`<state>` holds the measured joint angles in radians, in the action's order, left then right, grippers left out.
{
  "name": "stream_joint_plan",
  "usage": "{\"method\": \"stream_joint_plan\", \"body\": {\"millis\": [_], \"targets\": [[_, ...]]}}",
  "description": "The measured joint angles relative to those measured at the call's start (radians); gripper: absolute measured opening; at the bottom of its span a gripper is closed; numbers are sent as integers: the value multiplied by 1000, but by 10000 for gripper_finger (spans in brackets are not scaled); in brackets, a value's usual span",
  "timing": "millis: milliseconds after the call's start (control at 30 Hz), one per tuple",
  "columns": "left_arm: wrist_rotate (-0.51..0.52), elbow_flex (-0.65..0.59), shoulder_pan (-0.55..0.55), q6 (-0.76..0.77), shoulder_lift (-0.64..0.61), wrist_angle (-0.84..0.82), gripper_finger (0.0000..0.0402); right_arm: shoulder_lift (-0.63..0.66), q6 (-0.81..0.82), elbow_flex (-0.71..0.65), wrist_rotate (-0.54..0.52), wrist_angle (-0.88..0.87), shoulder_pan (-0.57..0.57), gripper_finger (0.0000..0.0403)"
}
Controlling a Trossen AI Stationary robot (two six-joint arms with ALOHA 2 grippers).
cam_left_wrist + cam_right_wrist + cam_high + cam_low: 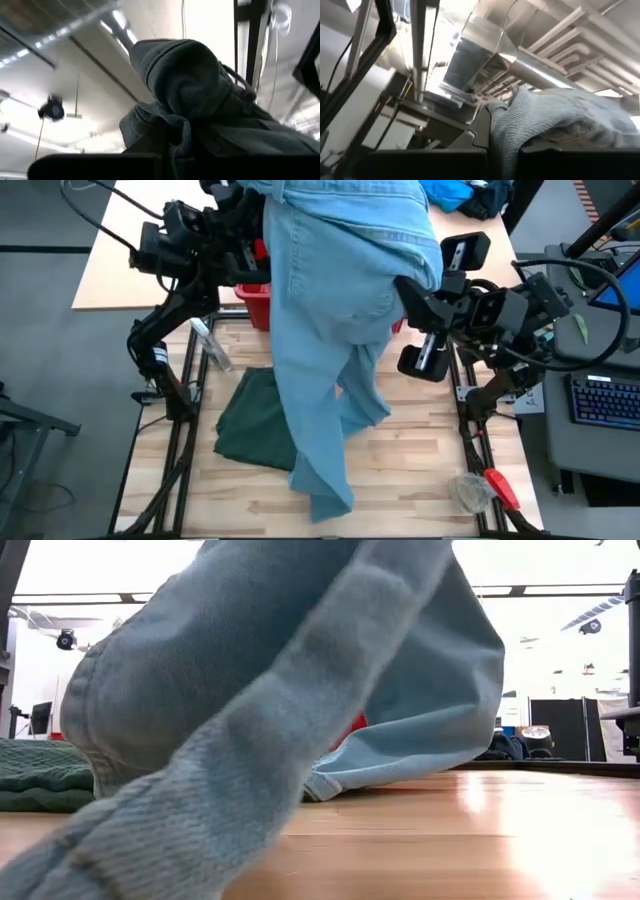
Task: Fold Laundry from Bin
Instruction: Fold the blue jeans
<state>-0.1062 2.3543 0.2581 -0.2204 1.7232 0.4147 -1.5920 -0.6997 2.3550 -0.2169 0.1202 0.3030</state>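
Right, I've got the denim trousers up in the air between both arms, waistband high over the red bin, legs trailing down so the cuffs drag on the wooden surface near its front edge. My left hand is pinching a bunched fold of the denim, fingers pressed together on it; the right hand is clamped the same way on its own edge of the cloth. The green shorts lie flat on the surface, partly under one hanging leg.

I'd call this the lift-out step: the garment is clear of the bin but not yet spread. Next I need to carry it forward and lower it, keeping both grips apart so the waistband stays taut. One worry: the trailing legs may land on the shorts and tangle, so I'd aim for bare wood beside them.
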Motion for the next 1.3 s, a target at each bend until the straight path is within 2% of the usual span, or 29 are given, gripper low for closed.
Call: {"method": "stream_joint_plan", "body": {"millis": [133, 233, 300, 400, 467, 533, 600, 667, 800, 867, 933, 1067, 1200, 1300], "targets": [[8, 3, 2, 11, -11, -172, 23, 19, -13, 0, -103, -72, -2, 9], [17, 5, 4, 118, -12, -280, 23, 31, -17, 3, -173, -167, -2, 9], [16, 5, 4, 212, -12, -340, 23, 36, 53, 3, -175, -247, -1, 9], [-10, 3, 2, 334, -17, -402, 23, 42, 254, 3, -136, -388, 2, 9], [-99, 3, 0, 388, -19, -438, 23, 44, 386, 3, -73, -503, 2, 9], [-182, 3, -2, 395, -22, -502, 23, 43, 441, 3, -76, -601, 2, 9], [-184, 3, -3, 365, -22, -603, 23, 39, 444, 3, -187, -681, 4, 9], [-129, 2, 4, 295, -21, -712, 23, 34, 417, 2, -389, -738, 1, 9], [115, -8, 31, 155, -14, -848, 23, 18, 254, 2, -817, -749, -31, 9], [204, -10, 54, 90, -12, -893, 23, 7, 184, 2, -917, -725, -67, 9], [264, -11, 83, 34, 0, -912, 23, 5, 168, 0, -913, -726, -121, 9], [280, -12, 167, -4, 40, -962, 23, -16, 203, -8, -782, -746, -261, 9], [245, -13, 254, 11, 91, -974, 23, -50, 164, -8, -767, -744, -394, 9], [200, -13, 322, 20, 131, -964, 23, -66, 144, -8, -717, -720, -489, 9]]}}
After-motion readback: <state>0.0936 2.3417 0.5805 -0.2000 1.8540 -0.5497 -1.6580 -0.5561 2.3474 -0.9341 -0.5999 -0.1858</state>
